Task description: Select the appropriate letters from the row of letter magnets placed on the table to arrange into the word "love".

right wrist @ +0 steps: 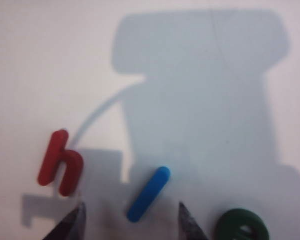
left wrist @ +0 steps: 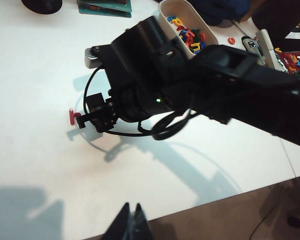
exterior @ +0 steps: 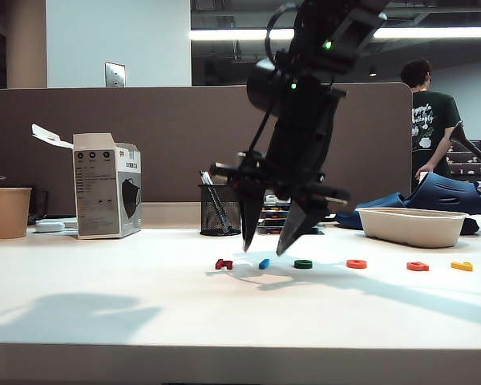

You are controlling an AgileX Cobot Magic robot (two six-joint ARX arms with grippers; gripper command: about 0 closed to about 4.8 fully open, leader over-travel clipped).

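Right gripper (right wrist: 130, 222) spread astride blue bar (right wrist: 148, 194), lying diagonal, left gripper (left wrist: 130, 225) shut

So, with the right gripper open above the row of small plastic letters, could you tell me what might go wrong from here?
1. The right gripper straddles the blue straight bar letter, which lies askew between the fingertips, so closing may twist it.
2. The dark red h-shaped letter and dark green rounded letter sit just outside each fingertip and could be nudged.
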